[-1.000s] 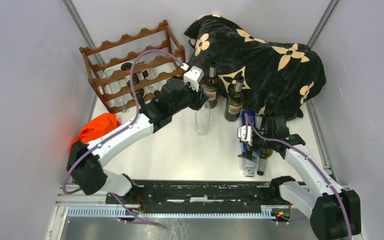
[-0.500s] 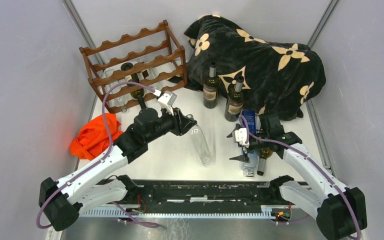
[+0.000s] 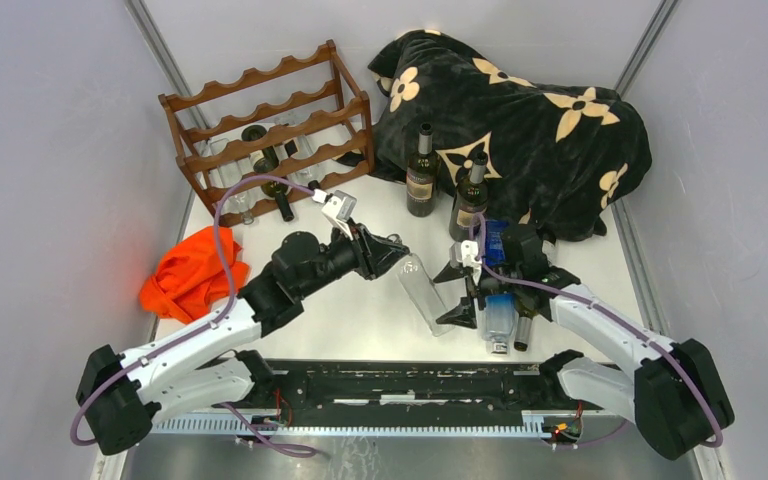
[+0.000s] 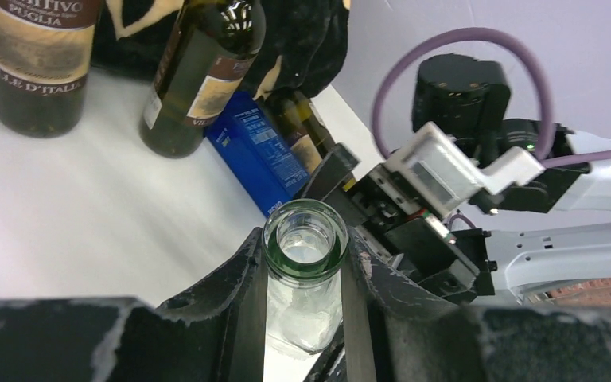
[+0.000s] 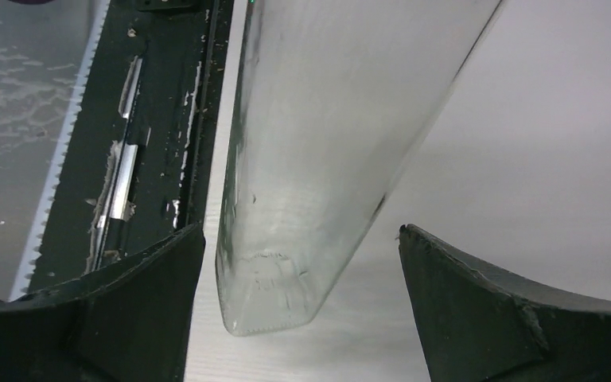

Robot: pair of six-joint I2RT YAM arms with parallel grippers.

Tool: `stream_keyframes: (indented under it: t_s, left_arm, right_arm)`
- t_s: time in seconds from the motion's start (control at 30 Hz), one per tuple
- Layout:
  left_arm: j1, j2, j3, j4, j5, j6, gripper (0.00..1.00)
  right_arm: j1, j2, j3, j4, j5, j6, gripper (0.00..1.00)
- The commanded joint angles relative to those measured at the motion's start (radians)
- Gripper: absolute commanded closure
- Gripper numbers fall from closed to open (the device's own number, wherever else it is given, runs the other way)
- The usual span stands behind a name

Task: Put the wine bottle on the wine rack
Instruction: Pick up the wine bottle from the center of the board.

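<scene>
Left arm (image 3: pixel 210 330) swung from blanket (image 3: pixel 530 120) side to tabletop (image 3: pixel 360 320) centre, carrying clear glass wine bottle (image 3: pixel 425 295) tilted, base low. Right arm (image 3: pixel 600 320) reached in to meet it.

Wine rack (image 3: pixel 260 110): one, far left, well apart from clear bottle.

Dark bottles (image 3: pixel 421 180) standing by blanket: two.

Held clear bottle: looks empty. Likely light, rigid, slippery, breakable; neck or mid-body best hold.

Left hand (image 3: pixel 385 255) clamped on neck. Right hand (image 3: pixel 460 297) spread wide either side of base, not touching.

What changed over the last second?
Left gripper, still gripping the clear bottle by its neck, pulled it nearward from the standing dark bottles and tilted it. Right gripper swung left, its open jaws now flanking the bottle's base. Wine rack, blanket and orange cloth unmoved.
</scene>
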Motion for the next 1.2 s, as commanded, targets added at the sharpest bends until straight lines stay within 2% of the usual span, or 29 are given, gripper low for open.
stream_keyframes:
  t_s: [0.0, 0.23, 0.3, 0.37, 0.5, 0.57, 0.63, 0.7, 0.77, 0.87, 0.93, 1.07, 1.17]
  left_arm:
    - [-0.03, 0.011, 0.019, 0.221, -0.048, -0.047, 0.98]
    - [-0.055, 0.06, 0.034, 0.281, -0.074, -0.048, 0.98]
    - [-0.057, 0.072, 0.042, 0.293, -0.075, -0.048, 0.98]
    - [-0.059, 0.081, 0.052, 0.295, -0.079, -0.047, 0.98]
    - [-0.059, 0.086, 0.068, 0.297, -0.081, -0.051, 0.98]
    - [-0.059, 0.087, 0.092, 0.254, -0.097, -0.062, 0.73]
    - [-0.059, 0.085, 0.145, 0.148, -0.147, -0.076, 0.44]
    - [-0.059, 0.078, 0.228, -0.001, -0.226, -0.093, 0.21]
    - [-0.059, 0.072, 0.337, -0.201, -0.346, -0.12, 0.02]
    - [-0.059, 0.074, 0.536, -0.431, -0.527, -0.196, 0.0]
    - [-0.059, 0.086, 0.642, -0.496, -0.579, -0.224, 0.0]
    - [-0.06, 0.154, 0.853, -0.558, -0.51, -0.301, 0.0]
    - [-0.076, 0.234, 1.004, -0.617, -0.438, -0.374, 0.0]
  right_arm:
    - [0.019, 0.043, -0.007, 0.153, -0.033, 0.153, 0.02]
    - [0.037, 0.075, -0.029, 0.243, -0.048, 0.251, 0.02]
    - [0.041, 0.078, -0.037, 0.272, -0.051, 0.281, 0.06]
    - [0.04, 0.084, -0.037, 0.282, -0.058, 0.293, 0.19]
    - [0.041, 0.095, -0.021, 0.27, -0.07, 0.299, 0.77]
    - [0.039, 0.094, -0.01, 0.253, -0.096, 0.291, 0.92]
    - [0.033, 0.083, -0.002, 0.236, -0.135, 0.277, 0.99]
    - [0.018, 0.061, 0.001, 0.222, -0.171, 0.257, 1.0]
    - [0.007, 0.048, 0.006, 0.192, -0.201, 0.221, 1.0]
    - [-0.012, 0.047, 0.033, 0.066, -0.238, 0.097, 1.0]
    - [-0.029, 0.055, 0.076, -0.066, -0.255, -0.044, 1.0]
    - [-0.066, 0.059, 0.144, -0.351, -0.253, -0.327, 1.0]
    - [-0.105, 0.044, 0.154, -0.43, -0.226, -0.422, 1.0]
